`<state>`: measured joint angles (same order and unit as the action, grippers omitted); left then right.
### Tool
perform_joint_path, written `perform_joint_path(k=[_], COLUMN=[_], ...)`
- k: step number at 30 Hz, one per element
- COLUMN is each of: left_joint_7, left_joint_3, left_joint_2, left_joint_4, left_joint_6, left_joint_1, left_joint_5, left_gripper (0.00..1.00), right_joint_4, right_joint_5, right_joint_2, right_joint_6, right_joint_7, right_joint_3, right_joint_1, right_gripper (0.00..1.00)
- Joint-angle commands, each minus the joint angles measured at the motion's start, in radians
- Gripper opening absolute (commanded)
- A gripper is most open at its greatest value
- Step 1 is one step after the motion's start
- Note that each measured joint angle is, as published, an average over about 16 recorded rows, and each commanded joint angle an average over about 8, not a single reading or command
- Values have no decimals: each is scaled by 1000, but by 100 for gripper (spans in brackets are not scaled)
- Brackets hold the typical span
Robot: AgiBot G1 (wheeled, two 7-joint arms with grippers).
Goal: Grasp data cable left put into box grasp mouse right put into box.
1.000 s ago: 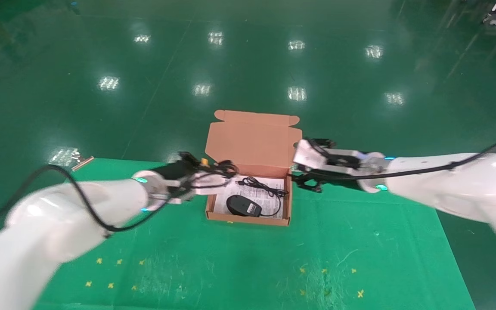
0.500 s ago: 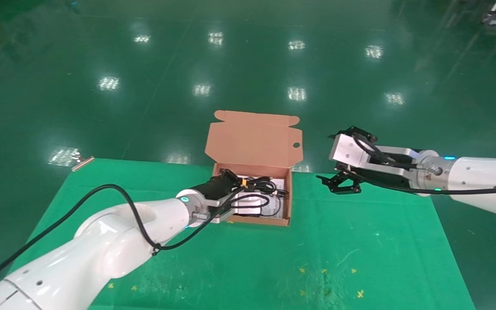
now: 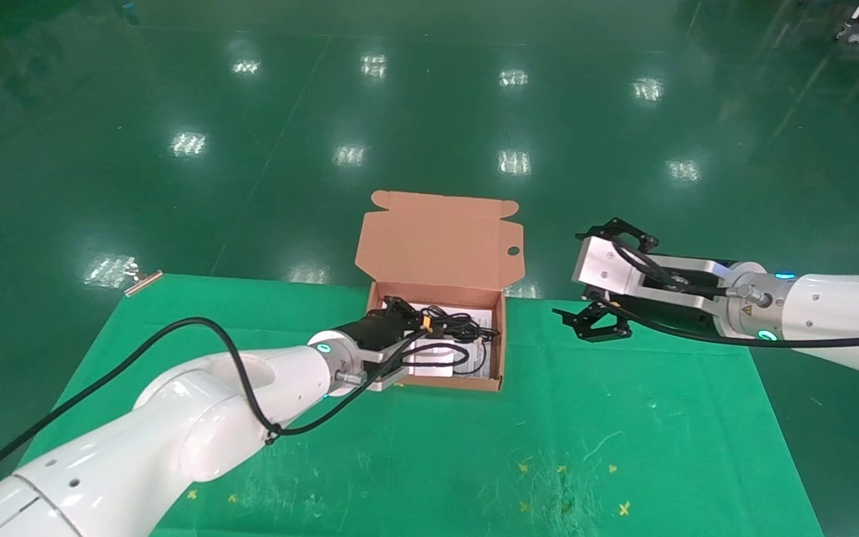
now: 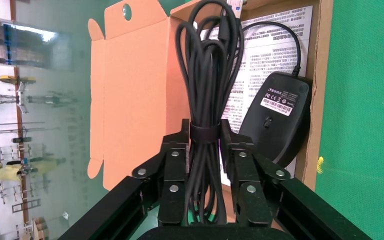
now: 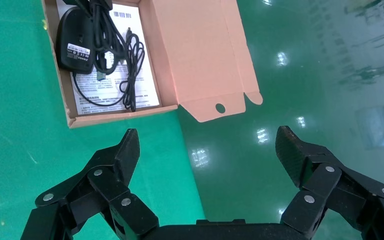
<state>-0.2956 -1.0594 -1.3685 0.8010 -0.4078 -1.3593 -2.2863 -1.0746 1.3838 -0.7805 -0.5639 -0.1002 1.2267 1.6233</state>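
The salmon-orange box [image 3: 437, 239] stands open at the green mat's far edge, its lid upright. My left gripper [image 3: 400, 317] is shut on the data cable [image 3: 453, 322], a black looped bundle, and holds it over the box's inside. In the left wrist view the fingers [image 4: 172, 165] clamp the cable [image 4: 207, 75] at its strap [image 4: 205, 132]. The black mouse [image 4: 275, 120] lies in the box, underside up, beside the cable. In the head view my left wrist hides the mouse. My right gripper [image 3: 593, 322] is open and empty, to the right of the box. In the right wrist view [image 5: 207, 145] it looks on the box [image 5: 195, 55] and mouse [image 5: 75, 40].
A printed white leaflet [image 4: 272, 45] lines the box floor, and the mouse's thin wire [image 5: 132, 65] lies coiled on it. The green mat [image 3: 586, 432] ends just behind the box; beyond it is the glossy green floor [image 3: 400, 112]. Small yellow crosses [image 3: 564, 470] mark the mat's front.
My left gripper carried the data cable farther over the box's inside. My right gripper drew back from the box's right wall and to the right, opening wider.
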Motion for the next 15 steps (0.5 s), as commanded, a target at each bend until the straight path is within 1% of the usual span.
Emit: perform_joint_path(k=[1,5,9,11,15], left_joint_7=[0,-6,-28,-44,-69], left_joint_3=[7,6,10,22,47], left_joint_2=[1,16,27,32,39], left_joint_4=[1,22,41,47,56], left_joint_6=[-3,-5,0,10,32], left_joint_1=[1,1,-22,-44,-83], left_joint_5=[-4,2,18,27,42], left_gripper=[100,100,100,100,100], right_joint_4=[6,5,-15,-36,-78], right_joint_5=[-4,-3,8,26,75], right_joint_2=[-3,-2,14,31,66], right_joint_6=[-2,1,9,8,-16], right_joint_7=[3,6,8,11,5], right_joint_3=[-1,-7,-17,-19,-10], right_joint_1=[-1,7,34,55,97], right_gripper=[100,100,100,100,100])
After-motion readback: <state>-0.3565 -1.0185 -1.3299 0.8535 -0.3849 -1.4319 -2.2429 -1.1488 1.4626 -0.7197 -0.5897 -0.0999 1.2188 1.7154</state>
